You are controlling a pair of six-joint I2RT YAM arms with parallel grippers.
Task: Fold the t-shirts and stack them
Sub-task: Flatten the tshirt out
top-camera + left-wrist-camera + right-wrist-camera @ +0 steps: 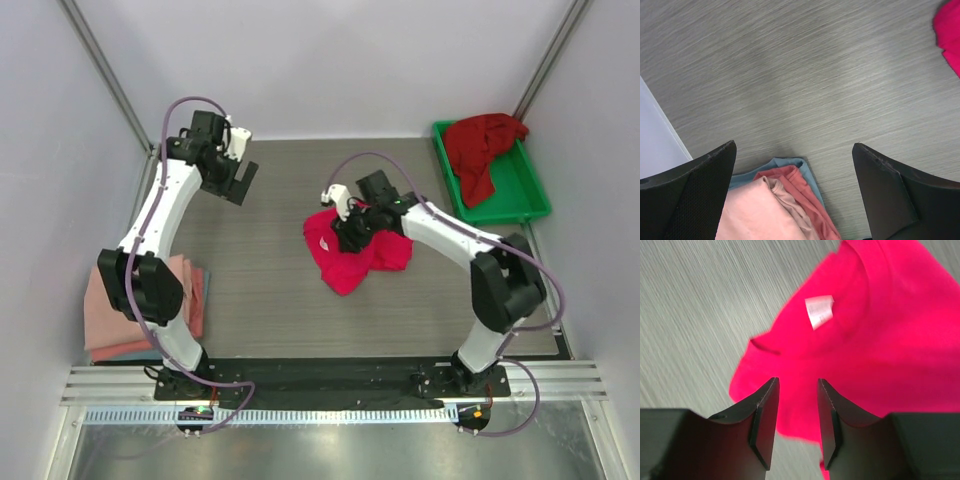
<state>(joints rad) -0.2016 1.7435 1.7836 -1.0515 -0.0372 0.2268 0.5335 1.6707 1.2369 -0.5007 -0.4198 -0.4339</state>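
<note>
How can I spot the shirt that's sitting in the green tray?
Find the far right corner of the grey table, where a green tray sits by the wall. The dark red shirt lies crumpled inside it. It is darker than the bright pinkish-red shirt in the middle of the table, and unlike the pale pink pile on the left, it isn't folded.

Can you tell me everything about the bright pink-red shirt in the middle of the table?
The bright pinkish-red cloth t-shirt is soft and plain, lying crumpled and unfolded on the grey table near its middle. A small white label shows inside its round neck opening. The right gripper hangs just over it with jaws apart, gripping no cloth; whether it brushes the fabric I cannot tell. Nothing else touches it.
</note>
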